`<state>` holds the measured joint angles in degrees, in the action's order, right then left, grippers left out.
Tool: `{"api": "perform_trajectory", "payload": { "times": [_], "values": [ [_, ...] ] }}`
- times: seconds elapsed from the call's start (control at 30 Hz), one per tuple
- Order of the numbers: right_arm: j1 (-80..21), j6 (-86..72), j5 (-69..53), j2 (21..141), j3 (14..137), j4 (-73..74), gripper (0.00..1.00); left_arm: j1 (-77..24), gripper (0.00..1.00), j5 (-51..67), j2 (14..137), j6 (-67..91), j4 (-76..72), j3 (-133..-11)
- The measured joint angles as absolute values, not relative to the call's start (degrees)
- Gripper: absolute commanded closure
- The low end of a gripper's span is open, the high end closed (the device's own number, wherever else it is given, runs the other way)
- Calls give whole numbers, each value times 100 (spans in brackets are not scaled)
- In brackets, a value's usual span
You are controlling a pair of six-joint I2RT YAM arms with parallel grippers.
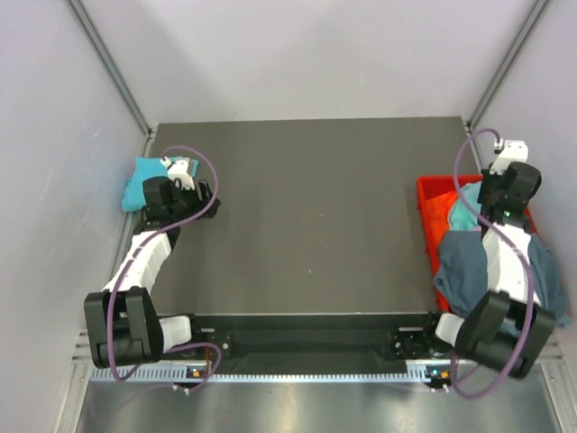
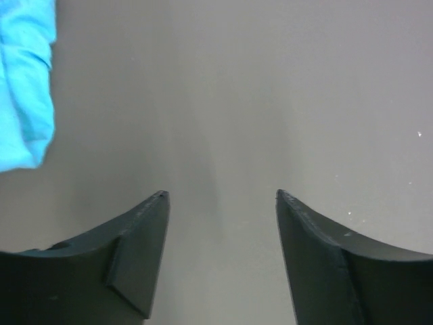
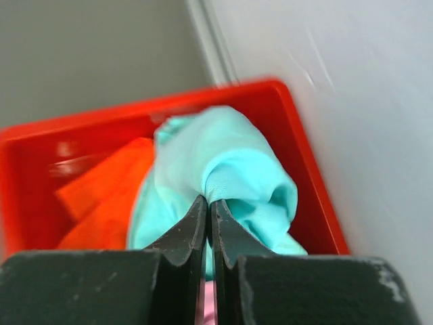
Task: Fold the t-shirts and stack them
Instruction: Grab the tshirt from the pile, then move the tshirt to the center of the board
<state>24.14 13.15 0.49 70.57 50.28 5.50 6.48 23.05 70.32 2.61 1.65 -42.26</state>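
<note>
A folded cyan-blue t-shirt (image 1: 140, 183) lies at the table's far left; its edge shows in the left wrist view (image 2: 24, 88). My left gripper (image 1: 196, 191) is open and empty just right of it, over bare table (image 2: 220, 196). My right gripper (image 1: 491, 200) is shut on a bunch of the mint-teal t-shirt (image 3: 226, 169), held over the red crate (image 3: 298, 135). The mint-teal shirt (image 1: 463, 213) also shows in the top view. A slate grey-blue t-shirt (image 1: 467, 266) hangs over the crate's near end.
The red crate (image 1: 431, 194) stands at the table's right edge, with an orange cloth (image 3: 111, 196) inside. The enclosure wall (image 3: 338, 81) rises close to the right of the crate. The dark table (image 1: 315, 225) lies between the arms.
</note>
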Motion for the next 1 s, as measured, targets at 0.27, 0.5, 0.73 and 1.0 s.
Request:
{"api": "perform_trajectory", "payload": {
  "times": [0.27,0.5,0.73,1.0],
  "values": [
    [1610,1330,-545,6681,5369,784,100,633,34,2576,7594,615,30,-4189],
    [1181,976,-937,7275,7035,1487,100,628,28,2637,7666,602,25,-4189],
    [405,615,-1890,7664,9085,1579,100,622,21,2663,7666,464,5,-4189],
    [-834,405,-3570,8088,10049,1898,100,622,18,2543,7485,429,34,-4329]
  ]
}}
